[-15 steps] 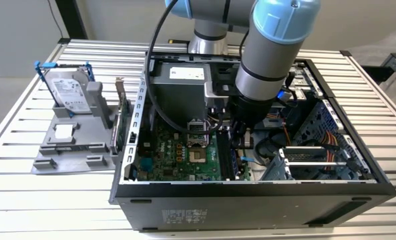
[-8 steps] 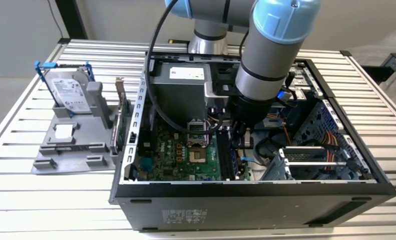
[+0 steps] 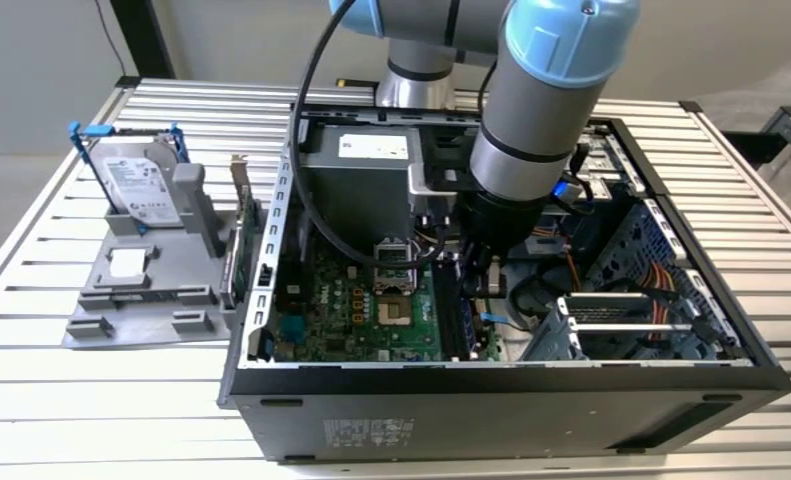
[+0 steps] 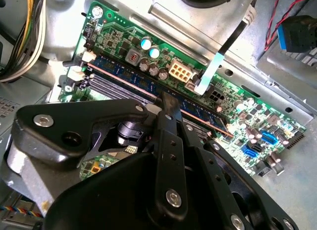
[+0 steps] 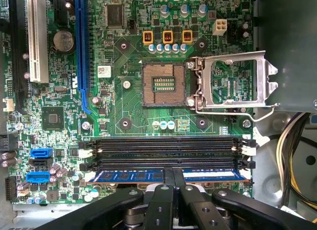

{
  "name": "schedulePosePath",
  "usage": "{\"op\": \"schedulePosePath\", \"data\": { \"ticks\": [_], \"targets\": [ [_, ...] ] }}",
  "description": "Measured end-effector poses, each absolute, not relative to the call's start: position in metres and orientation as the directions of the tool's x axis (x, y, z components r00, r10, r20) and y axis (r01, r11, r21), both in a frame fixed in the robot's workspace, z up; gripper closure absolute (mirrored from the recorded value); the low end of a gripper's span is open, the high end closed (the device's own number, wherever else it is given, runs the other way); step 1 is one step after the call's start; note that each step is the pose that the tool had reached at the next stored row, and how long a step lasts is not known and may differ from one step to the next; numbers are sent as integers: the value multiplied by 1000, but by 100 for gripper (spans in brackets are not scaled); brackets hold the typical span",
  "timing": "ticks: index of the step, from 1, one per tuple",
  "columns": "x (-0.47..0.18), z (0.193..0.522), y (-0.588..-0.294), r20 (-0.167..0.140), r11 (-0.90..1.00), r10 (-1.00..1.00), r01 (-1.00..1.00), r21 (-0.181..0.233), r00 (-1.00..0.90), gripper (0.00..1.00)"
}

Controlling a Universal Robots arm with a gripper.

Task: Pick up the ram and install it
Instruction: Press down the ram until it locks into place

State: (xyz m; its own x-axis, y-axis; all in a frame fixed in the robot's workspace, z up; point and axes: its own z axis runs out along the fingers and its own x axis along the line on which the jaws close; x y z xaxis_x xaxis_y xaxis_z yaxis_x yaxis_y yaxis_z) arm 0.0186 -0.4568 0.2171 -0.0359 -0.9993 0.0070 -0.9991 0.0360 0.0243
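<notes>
The ram [image 5: 133,175] is a blue stick with black chips lying in the motherboard's memory slot closest to the gripper; in the second wrist view the ram [image 4: 124,74] runs slantwise across the green board. My gripper [image 5: 178,173] is shut, and its black fingertips [image 4: 170,104] rest together on the middle of the stick's upper edge. White latches [image 5: 250,164] stand at the slot ends. In the exterior view the gripper [image 3: 482,285] reaches down inside the open computer case [image 3: 502,400].
Three empty black memory slots [image 5: 168,148] lie beside the ram, then the open processor socket [image 5: 163,84]. Yellow and black cables [image 5: 292,156] hang at the case side. Outside, on the exterior view's left, a grey holder [image 3: 142,300] carries a silver hard drive [image 3: 142,185] and an upright card [image 3: 246,235].
</notes>
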Motion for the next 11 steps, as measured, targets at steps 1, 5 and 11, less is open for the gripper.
{"op": "schedulePosePath", "data": {
  "ticks": [1, 5, 11],
  "targets": [
    [19, 217, -457, 7, 36, -999, -999, 24, -36, 100],
    [19, 217, -457, 8, 36, -999, -999, 24, -36, 100],
    [19, 217, -457, 9, 36, -999, -999, 25, -36, 100]
  ]
}}
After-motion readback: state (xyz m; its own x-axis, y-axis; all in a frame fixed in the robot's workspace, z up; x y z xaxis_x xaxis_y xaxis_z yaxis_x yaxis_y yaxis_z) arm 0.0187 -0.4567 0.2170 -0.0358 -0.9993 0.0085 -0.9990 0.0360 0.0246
